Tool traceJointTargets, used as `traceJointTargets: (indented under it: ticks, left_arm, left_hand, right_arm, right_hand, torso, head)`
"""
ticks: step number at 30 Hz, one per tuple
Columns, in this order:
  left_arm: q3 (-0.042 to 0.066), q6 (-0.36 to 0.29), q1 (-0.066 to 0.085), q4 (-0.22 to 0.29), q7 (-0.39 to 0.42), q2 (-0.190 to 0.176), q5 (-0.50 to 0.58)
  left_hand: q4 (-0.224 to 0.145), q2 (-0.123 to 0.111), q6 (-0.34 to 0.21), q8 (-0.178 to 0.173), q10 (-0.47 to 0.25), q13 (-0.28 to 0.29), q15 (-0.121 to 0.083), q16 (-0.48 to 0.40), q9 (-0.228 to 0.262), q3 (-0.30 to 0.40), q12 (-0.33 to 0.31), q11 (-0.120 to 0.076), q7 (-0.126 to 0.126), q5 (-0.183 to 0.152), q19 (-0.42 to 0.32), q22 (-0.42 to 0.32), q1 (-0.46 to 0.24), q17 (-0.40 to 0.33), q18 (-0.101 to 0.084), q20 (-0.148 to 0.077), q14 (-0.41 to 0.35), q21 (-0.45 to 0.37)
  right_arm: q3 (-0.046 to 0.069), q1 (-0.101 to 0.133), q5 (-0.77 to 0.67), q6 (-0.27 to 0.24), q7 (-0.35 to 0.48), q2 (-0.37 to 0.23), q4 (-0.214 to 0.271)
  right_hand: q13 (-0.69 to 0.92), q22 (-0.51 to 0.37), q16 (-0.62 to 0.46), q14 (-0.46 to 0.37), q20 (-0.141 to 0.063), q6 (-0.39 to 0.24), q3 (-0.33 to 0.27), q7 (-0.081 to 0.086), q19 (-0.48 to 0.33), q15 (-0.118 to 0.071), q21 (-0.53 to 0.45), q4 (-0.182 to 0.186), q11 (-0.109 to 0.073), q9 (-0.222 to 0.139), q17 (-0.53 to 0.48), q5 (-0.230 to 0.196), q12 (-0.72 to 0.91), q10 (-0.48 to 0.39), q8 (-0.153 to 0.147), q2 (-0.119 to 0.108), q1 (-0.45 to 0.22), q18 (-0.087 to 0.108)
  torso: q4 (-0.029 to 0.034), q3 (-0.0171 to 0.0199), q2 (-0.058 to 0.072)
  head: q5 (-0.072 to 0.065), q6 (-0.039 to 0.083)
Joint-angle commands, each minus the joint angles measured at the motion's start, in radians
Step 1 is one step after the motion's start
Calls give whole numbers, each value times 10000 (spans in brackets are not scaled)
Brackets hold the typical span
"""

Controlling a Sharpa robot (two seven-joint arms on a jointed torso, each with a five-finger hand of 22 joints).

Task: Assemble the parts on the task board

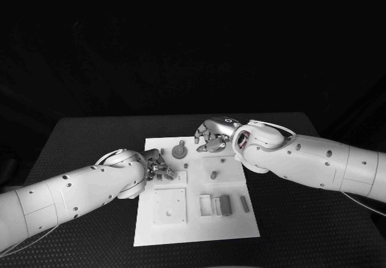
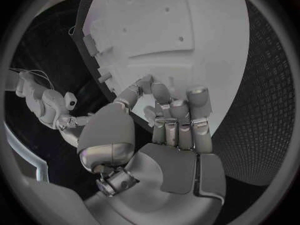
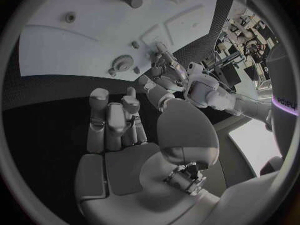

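Note:
The white task board lies in the middle of the table. My left hand hovers at the board's left edge, fingers curled, thumb and forefinger tips close together; I cannot tell whether a part is between them. My right hand hangs over the board's far edge with its fingers half bent and nothing in it. A gear lies between the hands, also seen as the gear in the right wrist view. Small pegs stand near the board's middle.
A raised square plate with holes sits at the board's near left. Upright blocks stand at the near right. The board lies past my left fingers. Black table surrounds the board.

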Motion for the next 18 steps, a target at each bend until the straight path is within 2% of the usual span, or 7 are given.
traceJointTargets:
  ticks: [1,18]
  left_arm:
    - [-1,236,-6,26,-103,11,-278]
    - [-1,417,-6,3,-231,31,-400]
  left_hand:
    - [-601,721,78,61,99,2,-94,62,4,608,37,-4,25,43,28,207,850,14,516,6,84,35]
    - [-567,731,111,60,126,3,-91,76,0,608,44,-8,20,118,16,199,858,18,503,17,106,36]
  right_arm:
    - [5,-4,-31,98,12,2,5]
    - [5,-4,-30,105,8,-11,13]
  right_hand:
    - [3,82,-65,-38,-81,7,-2,60,24,-25,-43,55,92,9,3,21,-59,-2,-55,-16,-99,461]
    - [4,83,-69,-45,-82,4,2,61,25,-25,-45,56,92,12,-12,21,-59,-2,-59,-18,-97,462]
  torso:
    - [3,-3,-1]
    - [-4,9,4]
  head:
    - [-6,-8]
    - [-1,-1]
